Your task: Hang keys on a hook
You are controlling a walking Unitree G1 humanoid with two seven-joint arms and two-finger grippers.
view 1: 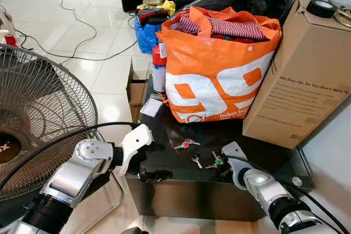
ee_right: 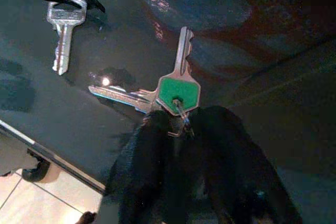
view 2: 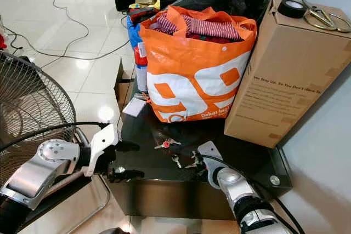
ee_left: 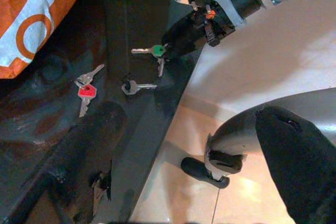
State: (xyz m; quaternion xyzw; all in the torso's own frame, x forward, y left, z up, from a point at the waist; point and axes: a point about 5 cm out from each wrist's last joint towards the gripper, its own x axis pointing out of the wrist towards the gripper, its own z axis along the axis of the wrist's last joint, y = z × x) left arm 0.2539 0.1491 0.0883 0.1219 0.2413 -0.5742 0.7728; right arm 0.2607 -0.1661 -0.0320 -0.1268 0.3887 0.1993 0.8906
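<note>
Nearest me, my right claw [ee_right: 178, 129] rests low on the dark glossy worktop [view 1: 164, 160], its two black fingers pinched together on the ring of the green-capped keys [ee_right: 177, 92]. The keys lie flat on the worktop, fanned out just ahead of my fingertips. To do this step well, I judge I should keep the pinch firm on the ring and lift straight up, so the keys dangle free and do not drag.

My left claw [view 1: 156, 161] hovers at the worktop's near left edge, fingers apart, holding nothing.

Just beyond, a single silver key [ee_right: 64, 24] lies apart, and a red-capped bunch [view 1: 186, 144] sits farther in. Behind them stand an orange bag [view 1: 214, 75] of clothes and a tall cardboard box [view 1: 307, 75]. I can make out no hook.
</note>
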